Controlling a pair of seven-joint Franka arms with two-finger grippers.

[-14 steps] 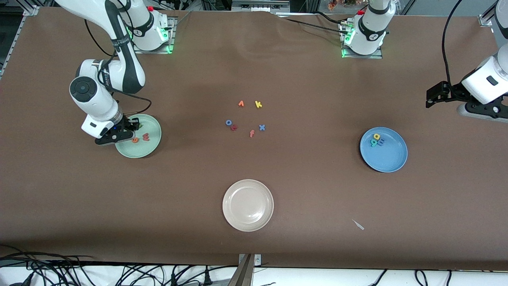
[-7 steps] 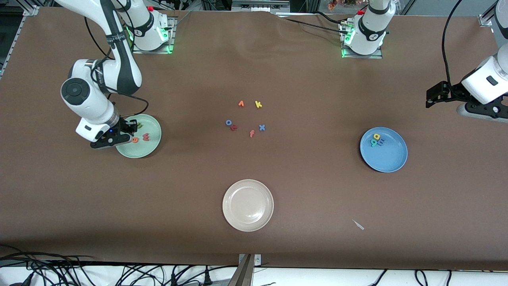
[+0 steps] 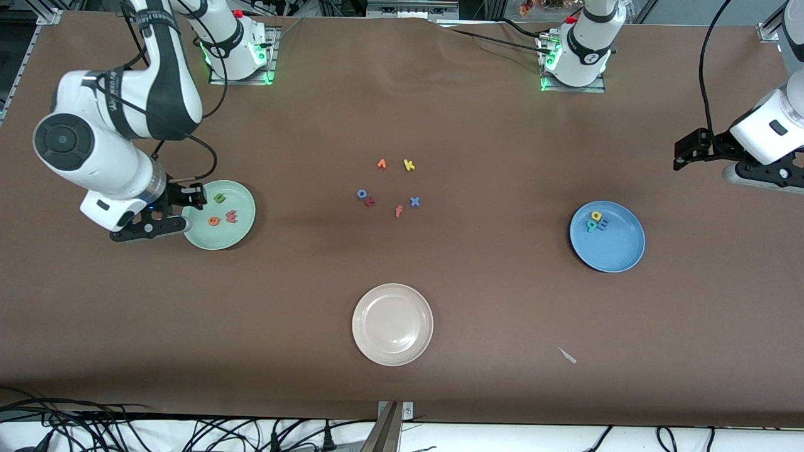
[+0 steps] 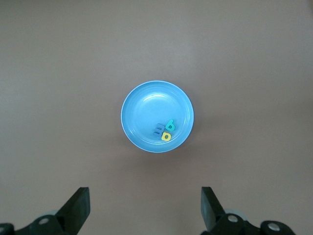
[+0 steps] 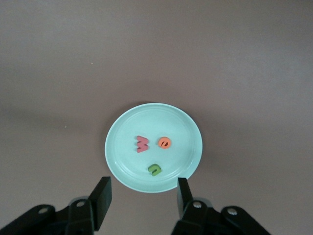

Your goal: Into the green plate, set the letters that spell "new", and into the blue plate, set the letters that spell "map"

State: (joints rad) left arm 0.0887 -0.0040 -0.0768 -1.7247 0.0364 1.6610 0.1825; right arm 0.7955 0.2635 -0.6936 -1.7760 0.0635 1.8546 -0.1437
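The green plate sits toward the right arm's end of the desk. In it lie the green n, the orange e and the pinkish-red w, all three apart from one another, the n farthest from the front camera. The right gripper hangs in the air over the plate's edge on the side toward the right arm's end of the desk; its fingers stand partly spread with nothing between them, as the right wrist view shows.

The blue plate sits toward the left arm's end of the desk. The yellow a, the teal p and the blue m lie bunched together in it, touching, near the rim farthest from the front camera. The left gripper waits up in the air over the desk's end by the left arm, well apart from the blue plate; its fingers are spread wide and empty.

Mid-desk lie loose letters: a yellow k, an orange letter beside it, a blue ring-shaped letter touching a dark red letter, an orange f and a blue x. A cream plate sits nearer the front camera, with nothing in it
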